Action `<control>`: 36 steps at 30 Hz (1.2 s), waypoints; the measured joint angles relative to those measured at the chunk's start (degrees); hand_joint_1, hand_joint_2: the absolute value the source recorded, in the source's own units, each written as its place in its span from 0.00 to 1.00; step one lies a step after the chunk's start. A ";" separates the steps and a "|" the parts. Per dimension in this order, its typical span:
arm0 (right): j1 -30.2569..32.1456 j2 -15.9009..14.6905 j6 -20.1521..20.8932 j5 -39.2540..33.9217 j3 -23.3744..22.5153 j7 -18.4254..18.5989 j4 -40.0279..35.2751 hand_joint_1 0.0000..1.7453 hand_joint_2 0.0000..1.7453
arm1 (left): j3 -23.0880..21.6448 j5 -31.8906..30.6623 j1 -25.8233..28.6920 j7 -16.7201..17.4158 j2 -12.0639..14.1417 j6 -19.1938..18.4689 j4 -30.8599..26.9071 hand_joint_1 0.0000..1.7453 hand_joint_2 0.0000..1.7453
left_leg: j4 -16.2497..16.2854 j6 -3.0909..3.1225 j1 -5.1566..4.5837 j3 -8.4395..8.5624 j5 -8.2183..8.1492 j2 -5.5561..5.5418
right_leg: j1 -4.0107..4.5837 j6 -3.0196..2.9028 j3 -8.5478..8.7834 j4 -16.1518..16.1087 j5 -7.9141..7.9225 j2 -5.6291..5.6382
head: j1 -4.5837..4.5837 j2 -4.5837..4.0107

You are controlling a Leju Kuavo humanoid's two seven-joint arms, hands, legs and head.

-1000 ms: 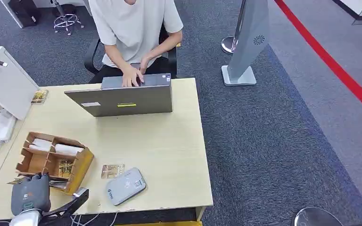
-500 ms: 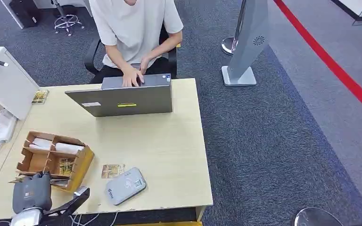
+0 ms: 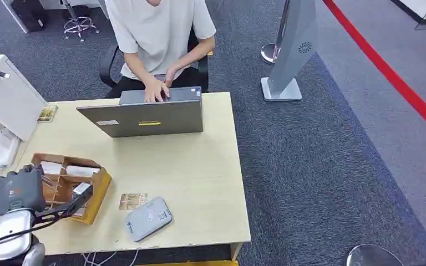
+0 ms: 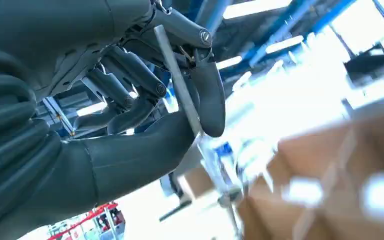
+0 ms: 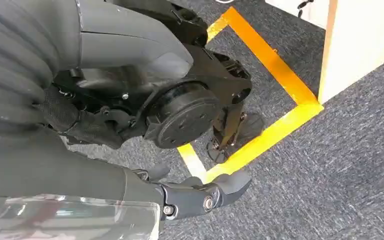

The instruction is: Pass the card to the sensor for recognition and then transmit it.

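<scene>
My left hand [image 3: 61, 206] hovers over the near side of the cardboard organiser box [image 3: 97, 191] at the table's left front. It pinches a thin card [image 4: 180, 85] between thumb and a finger; in the left wrist view the card stands edge-on, with the blurred box behind it. In the head view the card's pale tip [image 3: 81, 188] shows above the box. The grey card reader [image 3: 148, 218] lies near the table's front edge, to the right of the hand, with another card [image 3: 132, 200] flat beside it. My right hand [image 5: 195, 195] hangs over the carpet, holding nothing.
A person types at an open laptop [image 3: 144, 116] at the far side of the table [image 3: 199, 183]. A white unit [image 3: 5, 100] and a small card [image 3: 46, 113] are at the far left. Yellow floor tape [image 5: 260, 140] runs beside the table leg.
My left hand has risen from the table's front edge and moved away from me, over the box's near side, still pinching the card. The reader and the person are unchanged.
</scene>
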 joint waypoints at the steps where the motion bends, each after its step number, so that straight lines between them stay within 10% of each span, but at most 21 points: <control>1: -0.19 -0.02 -0.03 -0.15 -0.24 0.09 0.31 0.00 1.00 | -0.37 -0.02 -0.99 0.26 0.39 -0.37 -0.41 1.00 1.00 | 0.00 -0.01 0.00 -0.01 0.01 0.01 | 0.00 0.00 -0.01 0.00 0.01 0.01 | 0.04 -0.02; 13: -4.55 -0.02 -0.24 -3.19 -3.22 -0.04 7.76 0.00 1.00 | -3.59 -0.02 -15.59 1.12 5.66 -6.41 -3.00 1.00 1.00 | 0.01 -0.05 0.00 -0.03 0.05 0.02 | 0.00 -0.03 -0.04 0.00 0.07 0.05 | 0.04 -0.02; 30: -8.59 -0.02 -0.63 -7.23 -9.88 -0.46 15.08 0.00 1.00 | -3.78 -0.02 -21.47 3.39 12.63 -6.32 2.51 1.00 1.00 | 0.00 -0.08 0.00 -0.06 0.06 0.05 | 0.00 -0.03 -0.07 0.02 0.07 0.11 | 0.02 -0.02; 31: -8.62 -0.02 -0.75 -7.37 -10.10 -0.46 15.17 0.00 1.00 | -3.78 0.00 -21.47 3.39 12.81 -6.21 2.62 0.00 1.00 | 0.00 -0.08 0.00 -0.05 0.06 0.05 | 0.00 -0.03 -0.08 0.02 0.07 0.12 | 0.04 -0.02; 36: -8.64 -0.02 -1.05 -7.54 -10.67 -0.46 15.32 0.00 1.00 | -3.76 -0.02 -21.46 3.21 13.42 -6.04 3.27 0.00 1.00 | 0.00 -0.07 0.00 -0.06 0.06 0.04 | 0.00 -0.03 -0.08 0.02 0.07 0.11 | 0.02 -0.02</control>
